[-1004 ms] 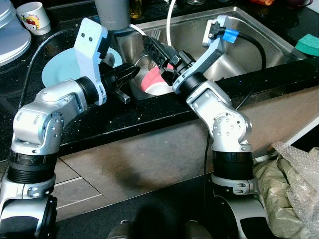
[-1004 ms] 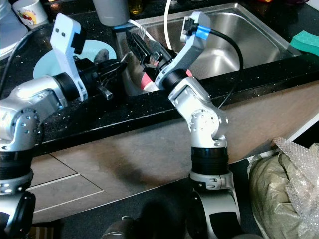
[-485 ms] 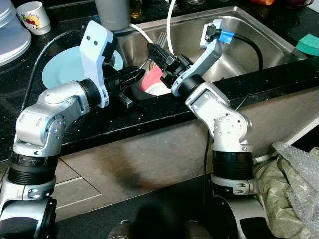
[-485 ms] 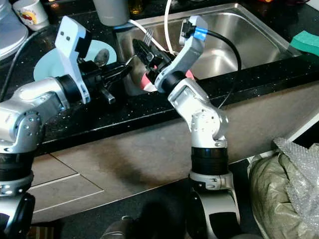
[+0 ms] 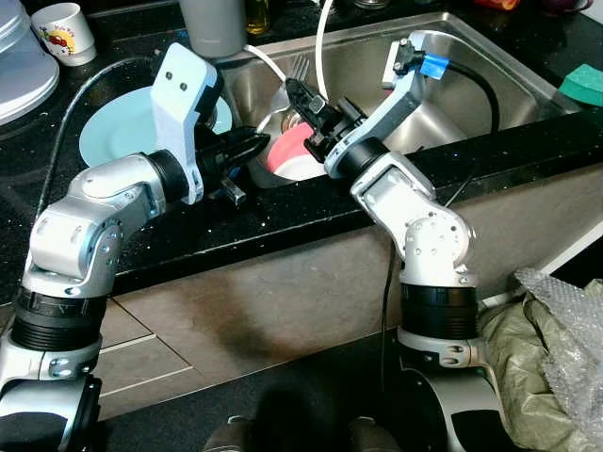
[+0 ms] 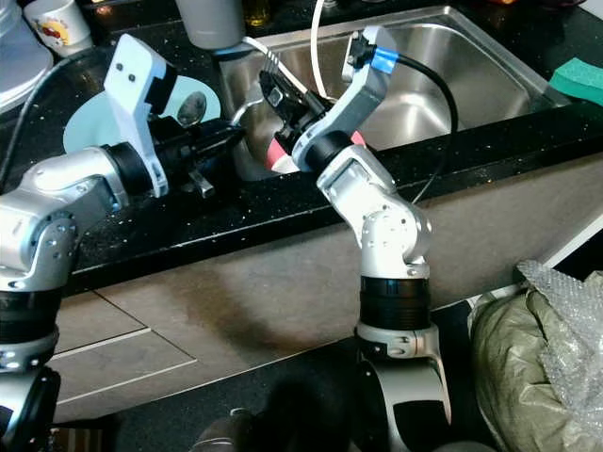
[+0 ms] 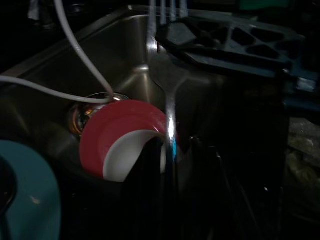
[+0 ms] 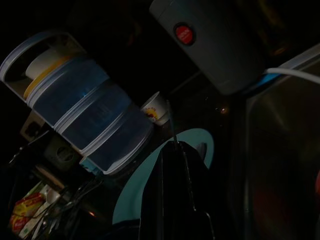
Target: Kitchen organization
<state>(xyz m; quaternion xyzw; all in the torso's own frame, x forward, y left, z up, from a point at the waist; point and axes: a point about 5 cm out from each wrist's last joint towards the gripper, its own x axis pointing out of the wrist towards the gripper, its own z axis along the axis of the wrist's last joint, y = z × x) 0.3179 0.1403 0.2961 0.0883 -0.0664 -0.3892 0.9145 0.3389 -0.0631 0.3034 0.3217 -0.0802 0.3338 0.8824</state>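
I see the black speckled counter [image 5: 283, 217] running across in front of me, with the steel sink [image 5: 471, 66] sunk into it. Inside the sink, at the near left corner by the drain, a red bowl [image 5: 287, 151] with a white inside lies tipped on its side; 2 white cords [image 7: 75, 47] trail down to the drain.

On the counter left of the sink lies a light blue plate [image 5: 118, 127], and behind it stands a grey canister [image 5: 215, 24] with a red button. A stack of blue-rimmed dishes [image 8: 85, 107] sits at the far left, beside a small white cup [image 5: 64, 30] printed with a red and yellow picture; I can read no writing on it.

My right gripper [image 5: 300, 94] reaches over the bowl, its fingers at the head of a fork [image 7: 167, 55], tines up toward the sink's back wall. My left gripper [image 5: 252, 146] hovers at the sink's left edge beside the bowl; its fingers hold the fork's handle.

A green sponge [image 5: 582, 83] lies far right.
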